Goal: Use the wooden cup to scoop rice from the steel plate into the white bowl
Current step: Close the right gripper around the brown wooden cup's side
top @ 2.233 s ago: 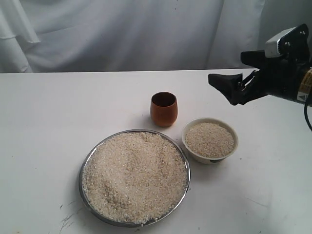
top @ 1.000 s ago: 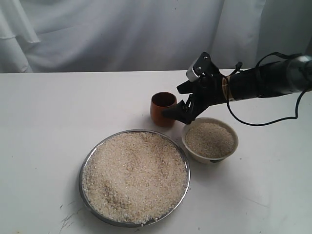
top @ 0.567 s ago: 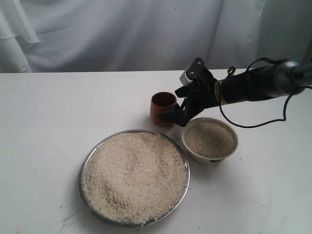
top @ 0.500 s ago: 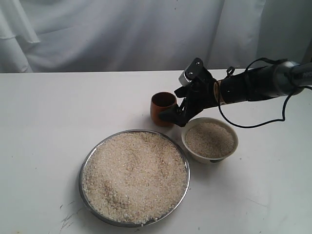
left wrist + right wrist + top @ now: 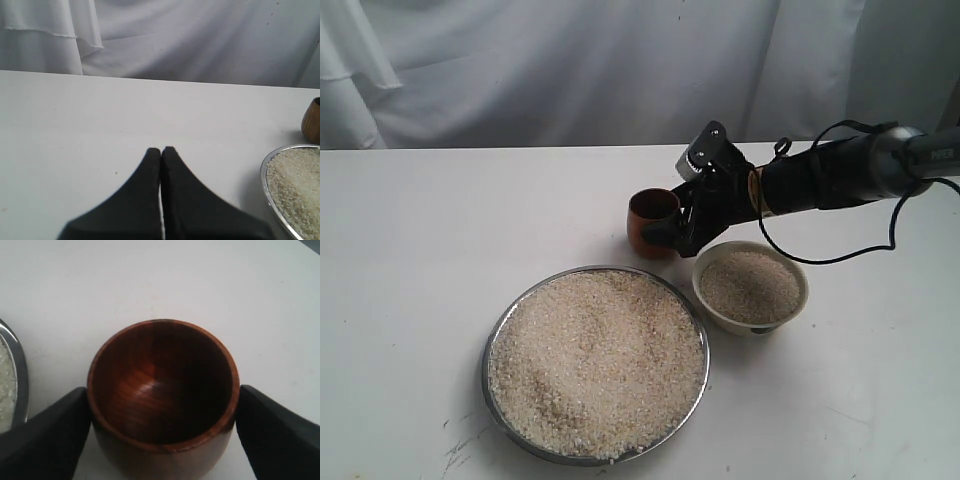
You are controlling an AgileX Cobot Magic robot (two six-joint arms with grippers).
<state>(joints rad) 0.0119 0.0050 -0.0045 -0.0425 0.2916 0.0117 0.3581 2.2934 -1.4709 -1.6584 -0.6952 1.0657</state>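
The wooden cup (image 5: 648,212) stands upright and empty behind the steel plate (image 5: 490,352), which is heaped with rice (image 5: 595,360). The white bowl (image 5: 752,320), to the cup's right, also holds rice. My right gripper (image 5: 656,232) reaches in from the right; its jaws are closed on the cup. In the right wrist view its fingers (image 5: 45,432) flank the cup (image 5: 160,390) closely, one on each side at the rim. My left gripper (image 5: 161,149) is shut on nothing above bare table, left of the plate (image 5: 263,175), and is out of the exterior view.
The right arm and its cable (image 5: 840,175) stretch over the table behind the bowl. A white cloth backdrop (image 5: 570,70) hangs along the table's far edge. The plate's rim (image 5: 20,385) lies close to the cup.
My right gripper came in from the far right, dropped to the cup and closed its fingers around it. The cup has shifted very slightly left.
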